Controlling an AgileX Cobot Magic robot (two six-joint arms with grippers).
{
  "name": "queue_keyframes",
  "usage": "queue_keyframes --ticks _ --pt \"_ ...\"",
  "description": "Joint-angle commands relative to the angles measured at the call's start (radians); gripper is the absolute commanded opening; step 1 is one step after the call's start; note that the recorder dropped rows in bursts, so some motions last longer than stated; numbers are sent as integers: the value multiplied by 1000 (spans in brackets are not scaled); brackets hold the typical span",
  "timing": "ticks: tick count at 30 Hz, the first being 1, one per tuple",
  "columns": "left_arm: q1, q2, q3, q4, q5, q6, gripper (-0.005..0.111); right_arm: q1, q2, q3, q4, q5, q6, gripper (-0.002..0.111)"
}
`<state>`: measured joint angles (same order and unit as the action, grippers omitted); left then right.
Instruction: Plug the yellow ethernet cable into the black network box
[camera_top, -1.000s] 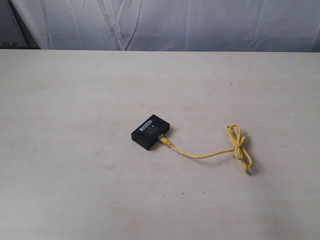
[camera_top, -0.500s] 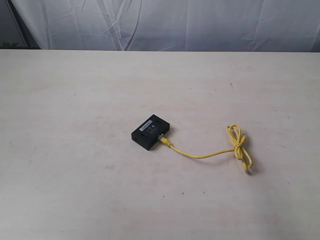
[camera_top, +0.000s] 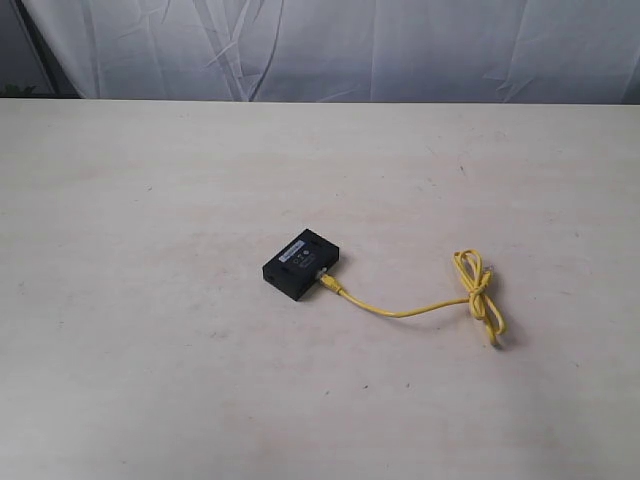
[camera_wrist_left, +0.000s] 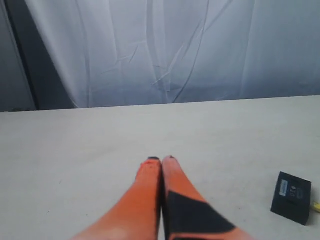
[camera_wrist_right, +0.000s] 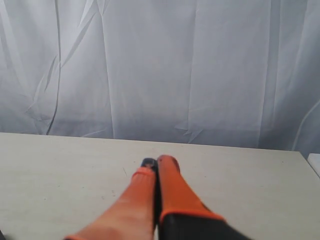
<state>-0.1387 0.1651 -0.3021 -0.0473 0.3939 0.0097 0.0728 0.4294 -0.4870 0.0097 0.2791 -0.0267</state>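
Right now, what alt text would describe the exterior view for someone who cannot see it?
A small black box lies on a pale table, a yellow cable running from its side to a knotted loop on the right.

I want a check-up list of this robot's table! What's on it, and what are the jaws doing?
Surface: pale table, faint scuffs.
Job's things: black box lying flat; yellow cable, one end meeting the box's side; fully clicked in or not, cannot tell.
Clutter: nothing seen.
Grippers: left gripper and right gripper, jaws shut, holding nothing.
Cables: only the yellow one, knotted loops near its free end.
Surroundings: white curtain behind the table.
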Motion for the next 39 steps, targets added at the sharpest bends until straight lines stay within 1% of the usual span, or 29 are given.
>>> queue_keyframes --ticks 1,9,13,16,19,39 --pt "63 -52 86 -14 -32 -10 0 -7 -5 5 0 3 1 -1" --pt "161 -148 220 -7 -32 -10 0 -7 -5 5 0 1 1 -1" --pt "187 -165 267 -7 -34 -10 0 -7 -5 5 0 1 1 -1" --pt "189 -165 300 -7 -48 -10 0 -7 -5 5 0 1 1 -1" --pt "189 -165 302 -7 -82 -10 0 -7 -5 5 0 1 1 -1" --pt "189 -165 302 1 -80 -10 0 -7 -5 5 0 -4 1 -1"
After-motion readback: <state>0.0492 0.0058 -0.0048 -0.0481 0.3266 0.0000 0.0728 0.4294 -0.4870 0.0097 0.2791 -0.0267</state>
